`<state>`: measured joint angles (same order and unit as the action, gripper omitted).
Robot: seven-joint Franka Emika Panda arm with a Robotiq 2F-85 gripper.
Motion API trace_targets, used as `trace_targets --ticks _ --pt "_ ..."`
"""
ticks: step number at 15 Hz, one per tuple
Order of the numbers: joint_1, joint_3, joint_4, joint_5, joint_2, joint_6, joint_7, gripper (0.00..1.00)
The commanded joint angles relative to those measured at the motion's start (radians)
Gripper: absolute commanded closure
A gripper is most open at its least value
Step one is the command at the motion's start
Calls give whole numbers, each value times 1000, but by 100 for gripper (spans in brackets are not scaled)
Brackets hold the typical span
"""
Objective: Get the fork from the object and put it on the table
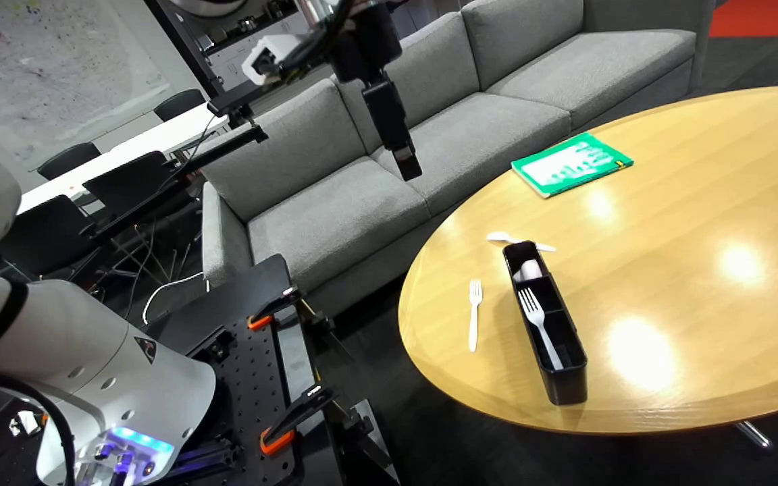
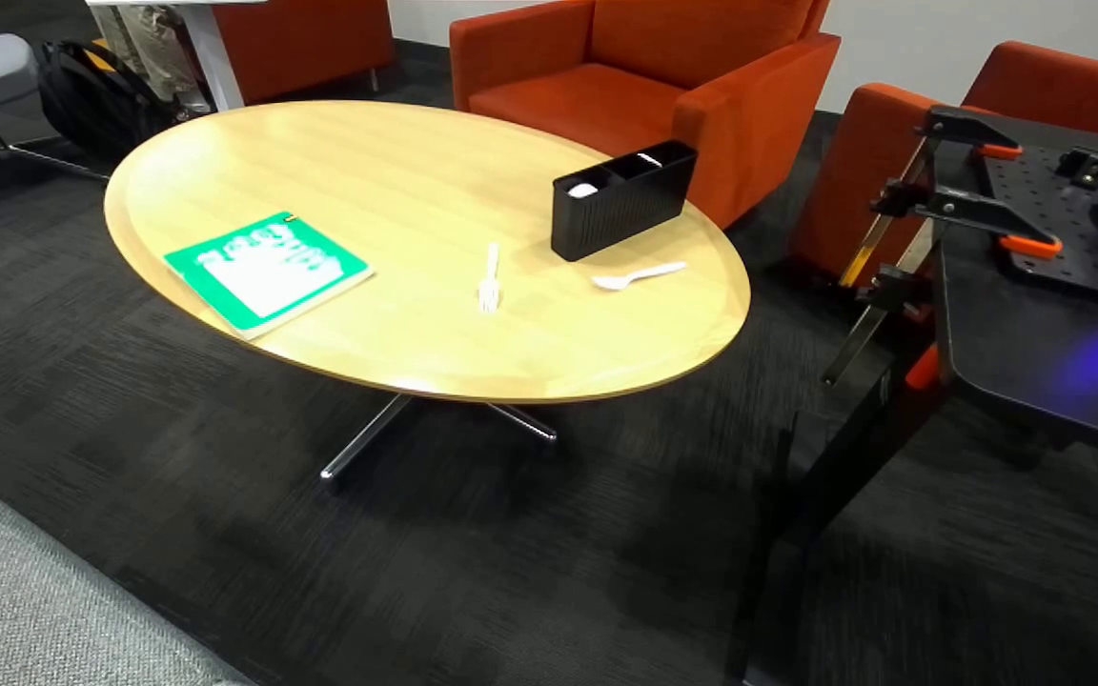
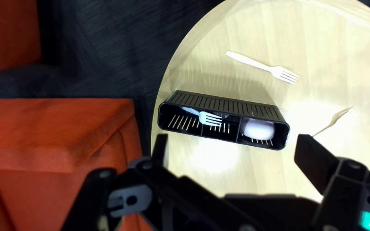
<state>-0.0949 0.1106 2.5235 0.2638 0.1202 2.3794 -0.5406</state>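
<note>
One white fork (image 3: 210,118) slants inside the black caddy (image 3: 223,102), lower than my pincer (image 3: 232,141). On my wrist view the pincer stands spread wide, gripping nothing; another fork (image 3: 268,68) (also white) lies on the table (image 3: 320,35), beyond the caddy from the pincer.

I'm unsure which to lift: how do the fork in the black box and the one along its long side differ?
The boxed fork leans inside the box; the table fork lies flat outside it. In the wrist view, the boxed fork looks shorter and bluer than the table fork. Both are pale, with tines.
</note>
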Motion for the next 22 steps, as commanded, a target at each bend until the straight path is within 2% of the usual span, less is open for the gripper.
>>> trace_targets --ticks 1,7,12,16,18,22 --pt "28 -26 -11 7 -25 -2 -12 0" --pt "32 -28 -34 2 -50 -5 -39 0" --pt "82 -21 -152 133 -246 -7 -338 0" --pt "178 -83 -264 248 -426 -20 -588 0" --pt "226 -128 -321 286 -513 -26 -670 0" --pt "288 -202 -428 295 -674 -13 -719 0"
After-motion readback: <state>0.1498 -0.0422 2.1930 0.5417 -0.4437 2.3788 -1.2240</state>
